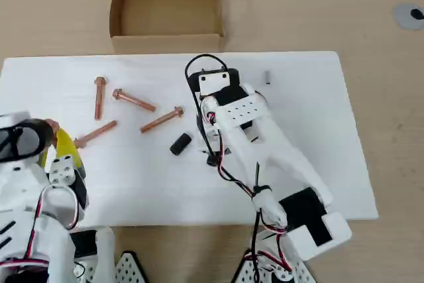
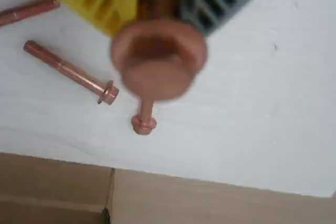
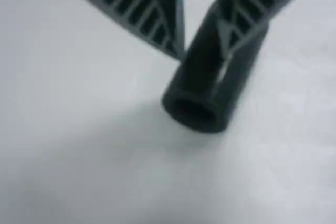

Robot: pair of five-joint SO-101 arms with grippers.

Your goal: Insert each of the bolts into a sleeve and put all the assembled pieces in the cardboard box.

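From where I stand I count five copper bolts, two black sleeves, one cardboard box (image 1: 165, 43) and two arms. Four bolts lie on the white sheet (image 1: 331, 111) that covers the middle of the table (image 1: 384, 97). The box sits on the table's far side, open side up.

The fifth, the held bolt (image 2: 157, 59), is pinched by its shank between the yellow and grey fingers of the left gripper (image 2: 157, 3), at the sheet's near left corner. Its long axis runs along the fingers, and its head faces back at the wrist camera.

Of those lying down, the far-left bolt (image 1: 99, 97) points lengthwise at the far edge, head on the far end. The second bolt (image 1: 132, 101) slants with its head to the left. The third bolt (image 1: 162, 119) slants the other way, head at the right. The nearest bolt (image 1: 95, 134) lies diagonally, just beside the left gripper.

One sleeve (image 1: 180, 144) sits mid-sheet, its axis running from near-left to far-right. The right gripper (image 3: 202, 51) has its dark fingers drawn narrow against the other sleeve. The open bore faces that wrist camera.

A small grey piece (image 1: 267, 77) lies apart, toward the sheet's far right.
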